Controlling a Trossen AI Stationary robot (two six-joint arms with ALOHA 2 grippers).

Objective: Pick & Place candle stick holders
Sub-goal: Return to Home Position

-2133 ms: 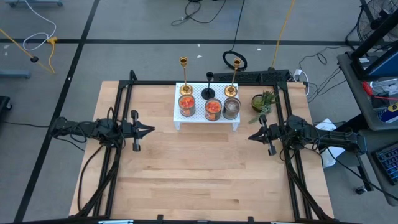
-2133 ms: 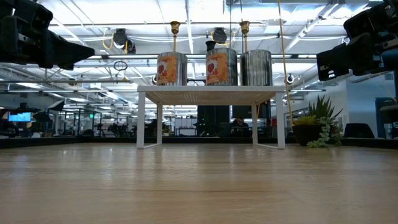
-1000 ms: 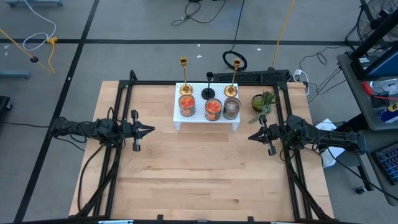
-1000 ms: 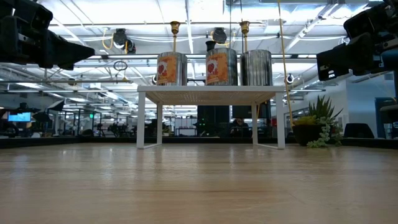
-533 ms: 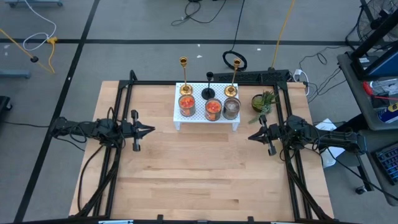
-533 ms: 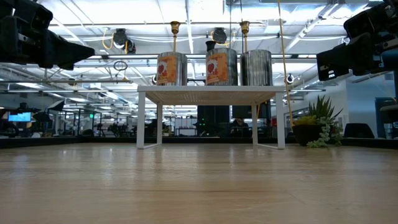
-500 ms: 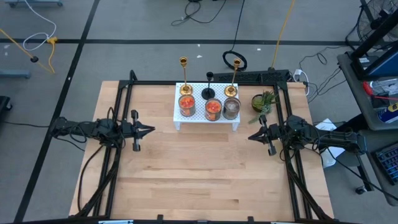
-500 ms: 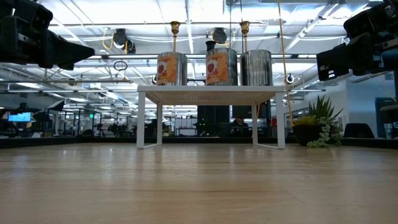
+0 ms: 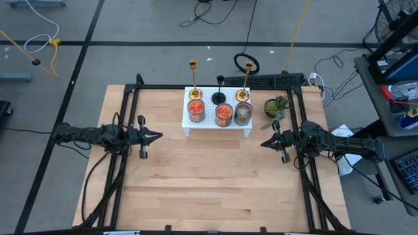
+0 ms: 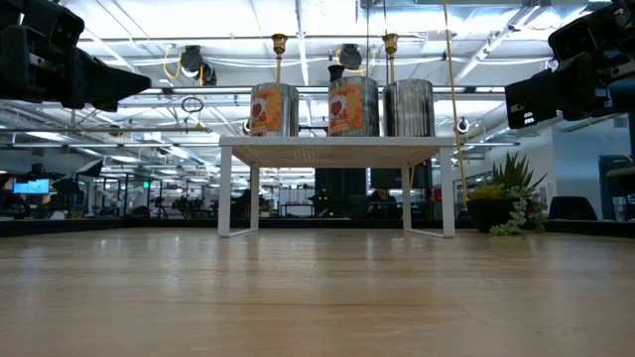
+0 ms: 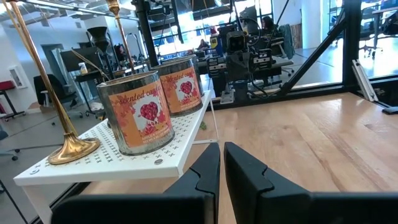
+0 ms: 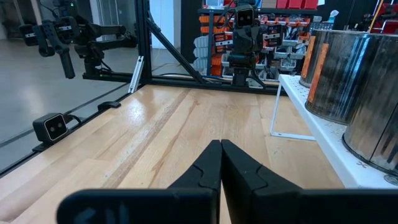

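The candle stick holders stand on a white perforated rack [image 9: 217, 123] at the table's far middle. Two slim gold sticks [image 9: 193, 79] [image 9: 245, 79] and a short black one [image 9: 219, 96] make the back row. Two orange-red cups [image 9: 196, 109] [image 9: 224, 114] and a greyish one [image 9: 243, 113] make the front row. My left gripper [image 9: 160, 136] hovers level at the table's left, shut, pointing toward the rack [image 11: 124, 165]. My right gripper [image 9: 262, 143] hovers level at the right, shut, with the rack's near edge [image 12: 323, 143] beside it. Neither holds anything.
A small green potted plant [image 9: 275, 106] stands just right of the rack, close to my right gripper. A black frame [image 9: 134, 91] runs around the table's far and side edges. Bare wood [image 9: 209, 183] lies between and in front of the arms.
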